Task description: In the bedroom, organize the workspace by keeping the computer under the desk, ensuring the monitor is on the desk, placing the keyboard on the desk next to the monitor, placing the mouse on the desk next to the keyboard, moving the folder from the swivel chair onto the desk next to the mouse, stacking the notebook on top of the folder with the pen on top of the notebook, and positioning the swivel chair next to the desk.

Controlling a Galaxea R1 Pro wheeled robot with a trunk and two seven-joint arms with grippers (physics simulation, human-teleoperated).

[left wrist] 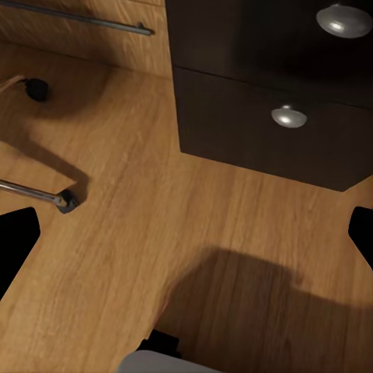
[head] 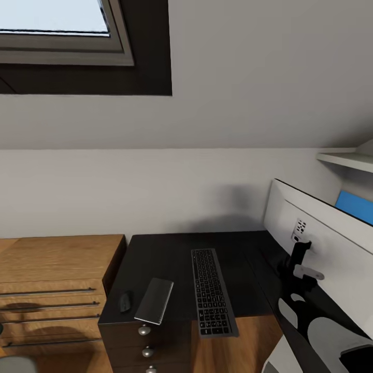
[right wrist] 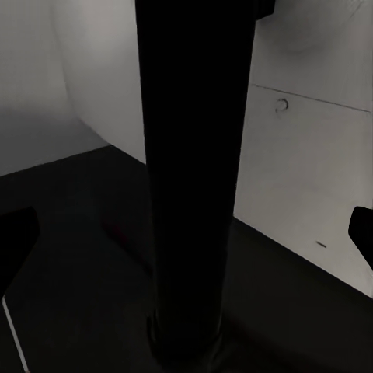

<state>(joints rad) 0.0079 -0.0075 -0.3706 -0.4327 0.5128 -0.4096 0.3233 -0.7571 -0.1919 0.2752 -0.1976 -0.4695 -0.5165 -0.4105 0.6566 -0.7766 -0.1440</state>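
A dark desk point(head: 171, 248) stands against a pale wall under a sloping ceiling, with a skylight window point(head: 57, 31) high at the left. On the desk lies a dark keyboard point(head: 211, 291), running lengthways from the middle of the desktop toward the near edge, its near end overhanging that edge. Just to its left, close but apart, lies a flat grey slab point(head: 154, 300) (a folder or notebook; which one cannot be told). Left of that, near the desk's left corner, sits a small dark mouse point(head: 125, 301). At the right, a large white monitor point(head: 321, 243) is seen from behind, tilted, with a port panel and a dark stand arm point(head: 298, 256) on its back. Behind it a white shelf point(head: 347, 159) holds something blue point(head: 355, 206).

Left of the desk stands a light wooden dresser point(head: 52, 274) with metal bar handles. Below the desktop, dark drawers point(left wrist: 272, 116) carry round silver knobs point(left wrist: 289, 116) above a wooden floor point(left wrist: 155, 233).

In the left wrist view, the left gripper point(left wrist: 186, 233) hangs over the floor beside the drawers, its two fingertips point(left wrist: 15, 237) at opposite edges, spread wide with nothing between them. In the right wrist view, the right gripper point(right wrist: 186, 233) is likewise spread wide, its fingertips point(right wrist: 15, 233) either side of a thick black post point(right wrist: 190, 179) rising from the dark desktop, not touching it.
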